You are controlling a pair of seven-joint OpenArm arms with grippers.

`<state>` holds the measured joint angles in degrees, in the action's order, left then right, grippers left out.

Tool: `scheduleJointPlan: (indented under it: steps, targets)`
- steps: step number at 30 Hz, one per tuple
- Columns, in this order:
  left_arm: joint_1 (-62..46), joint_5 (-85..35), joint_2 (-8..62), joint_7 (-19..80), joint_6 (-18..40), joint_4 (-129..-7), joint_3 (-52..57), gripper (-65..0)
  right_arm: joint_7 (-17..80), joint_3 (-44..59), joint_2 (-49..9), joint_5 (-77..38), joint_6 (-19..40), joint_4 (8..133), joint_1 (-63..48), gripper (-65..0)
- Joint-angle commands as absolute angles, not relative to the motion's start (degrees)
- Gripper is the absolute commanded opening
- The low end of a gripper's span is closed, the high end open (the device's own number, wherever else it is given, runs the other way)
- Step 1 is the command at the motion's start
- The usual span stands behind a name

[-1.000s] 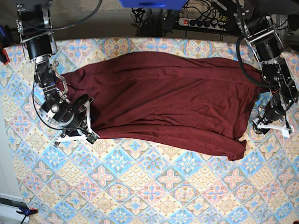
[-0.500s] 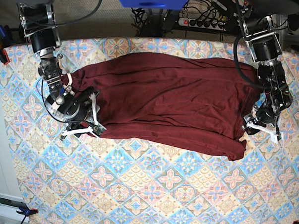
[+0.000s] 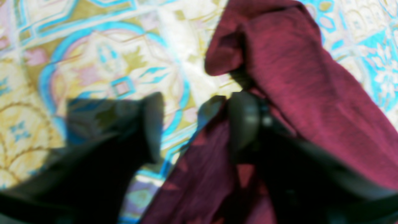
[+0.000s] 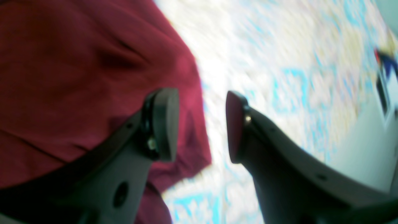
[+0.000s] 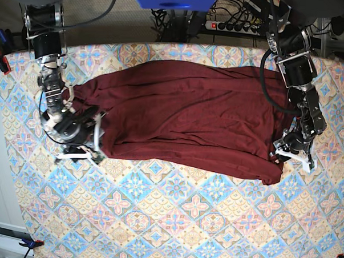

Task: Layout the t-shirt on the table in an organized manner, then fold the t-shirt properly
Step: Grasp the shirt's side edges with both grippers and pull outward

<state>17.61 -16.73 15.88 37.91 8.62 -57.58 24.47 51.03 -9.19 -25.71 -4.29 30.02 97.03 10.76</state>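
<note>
I read t-shirt [image 5: 189, 118] as soft matt knit cloth, fine ribbed weave visible in left wrist view [image 3: 295, 77], no sheen, loose creases. Table [image 5: 173, 220] covered in printed cloth, flat matt finish, smooth, slight wrinkles near far edge. Right gripper [image 4: 202, 124] fingers [image 4: 164, 124] look like dark moulded plastic, pads smooth with dull satin sheen, small metal screw heads at pad bases. Left gripper [image 3: 192, 124] fingers [image 3: 245, 121] same dark plastic, blurred, finish hard to judge. In base view white plastic pieces at both wrists.
</note>
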Motion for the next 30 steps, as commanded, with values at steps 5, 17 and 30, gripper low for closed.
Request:
scheduleJointPlan:
  steps: [5, 17, 30]
  targets:
    - [18.0, -17.1, 18.9, 40.6, 8.3, -57.8, 22.3, -65.0, 50.6, -4.1, -26.6, -4.6, 29.8, 94.9, 10.5, -41.8]
    - [12.1, -17.3, 21.4, 40.6, 8.3, -65.9, 23.6, -65.0, 50.0, -0.6, -26.9, -22.5, 29.9, 78.7, 14.0, -41.7]
    - [12.6, -17.2, 21.0, 40.9, 8.4, -66.0, 29.1, -64.5, 47.1, -0.8, -27.0, -22.3, 29.9, 69.1, 19.1, -41.7]
